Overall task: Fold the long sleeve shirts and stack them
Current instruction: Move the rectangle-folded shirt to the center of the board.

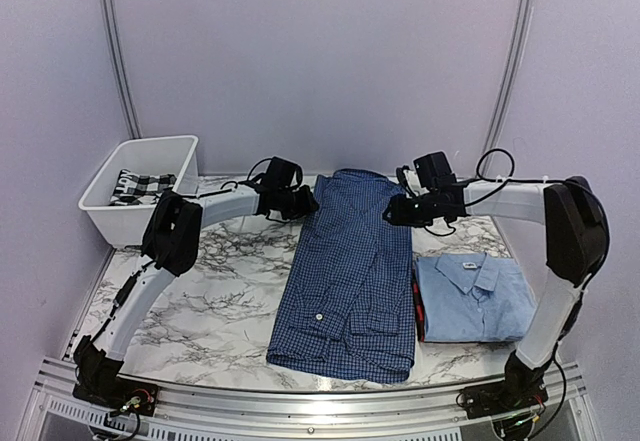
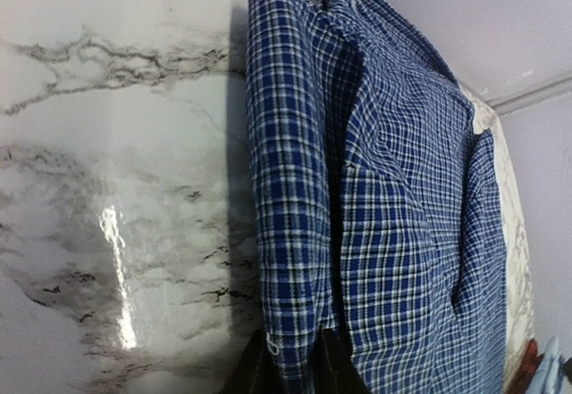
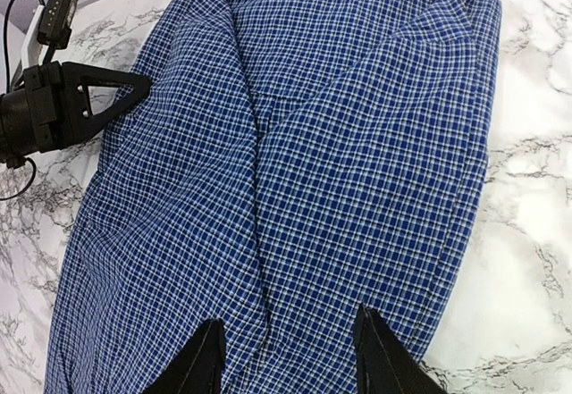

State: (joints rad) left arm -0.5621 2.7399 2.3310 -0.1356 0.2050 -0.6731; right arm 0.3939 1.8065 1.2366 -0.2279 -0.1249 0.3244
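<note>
Jaws, left: closed on the left edge of the dark blue shirt [image 1: 345,281], with a fold of checked cloth pinched between them at its far end.
Jaws, right: partly open with nothing held, placed over the right side of the same shirt; contact with the cloth cannot be told.
Dark blue shirt: laid lengthwise mid-surface [image 1: 220,311], sides folded inward.
Light blue shirt [image 1: 475,296]: folded, at the near right, just beside the dark one.
Bin [image 1: 125,223]: white, far left, black-and-white checked cloth [image 1: 140,186] inside.
</note>
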